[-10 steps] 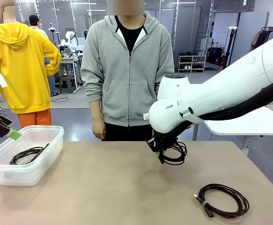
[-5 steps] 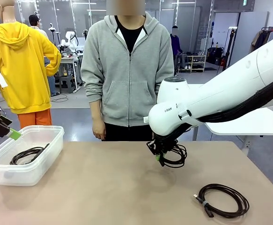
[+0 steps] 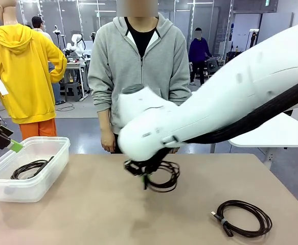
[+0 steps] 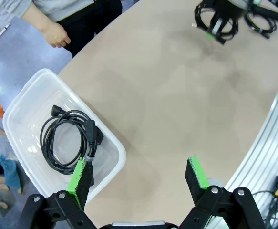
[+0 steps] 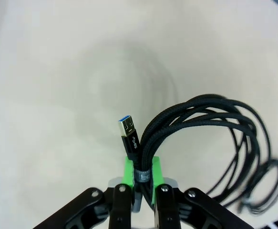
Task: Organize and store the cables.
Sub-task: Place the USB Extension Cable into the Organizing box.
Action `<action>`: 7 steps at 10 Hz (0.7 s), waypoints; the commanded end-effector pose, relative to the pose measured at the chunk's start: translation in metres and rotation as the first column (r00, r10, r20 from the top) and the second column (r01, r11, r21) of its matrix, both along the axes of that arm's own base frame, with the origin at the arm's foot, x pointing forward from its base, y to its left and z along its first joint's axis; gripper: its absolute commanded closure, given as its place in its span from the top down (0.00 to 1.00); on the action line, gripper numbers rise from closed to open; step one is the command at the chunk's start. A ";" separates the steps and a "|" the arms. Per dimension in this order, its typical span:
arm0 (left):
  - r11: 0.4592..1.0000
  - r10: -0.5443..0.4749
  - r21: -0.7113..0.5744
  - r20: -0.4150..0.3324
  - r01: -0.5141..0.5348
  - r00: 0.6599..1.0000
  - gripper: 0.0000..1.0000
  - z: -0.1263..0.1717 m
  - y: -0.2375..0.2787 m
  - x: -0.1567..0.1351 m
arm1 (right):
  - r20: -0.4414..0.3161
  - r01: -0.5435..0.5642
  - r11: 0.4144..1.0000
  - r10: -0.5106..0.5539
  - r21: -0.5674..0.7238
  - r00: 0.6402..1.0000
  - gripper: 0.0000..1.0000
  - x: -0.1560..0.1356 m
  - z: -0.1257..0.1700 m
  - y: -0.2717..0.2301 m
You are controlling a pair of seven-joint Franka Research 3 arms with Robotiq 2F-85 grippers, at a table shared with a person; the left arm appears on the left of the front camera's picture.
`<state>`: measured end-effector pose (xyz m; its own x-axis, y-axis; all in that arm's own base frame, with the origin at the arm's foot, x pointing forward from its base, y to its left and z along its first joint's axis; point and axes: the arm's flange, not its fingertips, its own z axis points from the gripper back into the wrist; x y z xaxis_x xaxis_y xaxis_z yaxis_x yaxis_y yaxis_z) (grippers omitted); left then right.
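Observation:
My right gripper [image 3: 145, 179] hangs above the middle of the table, shut on a coiled black cable [image 3: 165, 176] that dangles from it. In the right wrist view its fingers [image 5: 141, 177] pinch the bundle [image 5: 200, 121], and a USB plug [image 5: 128, 130] sticks up. A second coiled cable [image 3: 243, 218] lies on the table at the front right. A third cable [image 4: 68, 138] rests in the clear plastic bin [image 3: 49, 171] at the left. My left gripper [image 4: 139, 174] hovers open over the bin's near corner, holding nothing.
A person in a grey hoodie stands at the far edge, one hand [image 3: 108, 143] hanging down. The bin's rim [image 4: 111, 139] lies between my left gripper's fingers and the tabletop. Bare tabletop stretches between the bin and the carried cable.
The right arm has swung left across the table, carrying the cable towards the bin side. The left gripper, the bin and the cable on the table have stayed put.

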<state>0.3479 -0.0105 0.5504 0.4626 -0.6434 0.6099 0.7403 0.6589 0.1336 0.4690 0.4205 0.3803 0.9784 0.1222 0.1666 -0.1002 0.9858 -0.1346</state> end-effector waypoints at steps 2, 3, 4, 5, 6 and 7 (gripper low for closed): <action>1.000 0.021 -0.001 -0.005 -0.021 1.000 1.00 0.003 -0.002 0.003 | -0.059 0.084 0.996 -0.082 0.037 0.995 0.17 0.014 -0.026 0.051; 1.000 0.021 -0.001 -0.005 -0.021 1.000 1.00 0.003 -0.002 0.003 | -0.068 0.114 0.992 -0.111 0.055 0.992 0.17 0.013 -0.036 0.061; 1.000 0.021 -0.001 -0.005 -0.021 1.000 1.00 0.003 -0.002 0.003 | -0.084 0.129 0.990 -0.125 0.051 0.989 0.17 0.012 -0.047 0.072; 1.000 0.021 -0.001 -0.005 -0.021 1.000 1.00 0.003 -0.002 0.003 | -0.112 0.143 0.989 -0.138 0.037 0.984 0.17 0.011 -0.053 0.080; 1.000 0.021 -0.001 -0.005 -0.021 1.000 1.00 0.003 -0.002 0.003 | -0.121 0.138 0.990 -0.133 0.034 0.984 0.17 0.010 -0.055 0.083; 1.000 0.021 -0.001 -0.005 -0.021 1.000 1.00 0.003 -0.002 0.003 | -0.112 0.125 0.992 -0.121 0.033 0.986 0.17 0.008 -0.052 0.084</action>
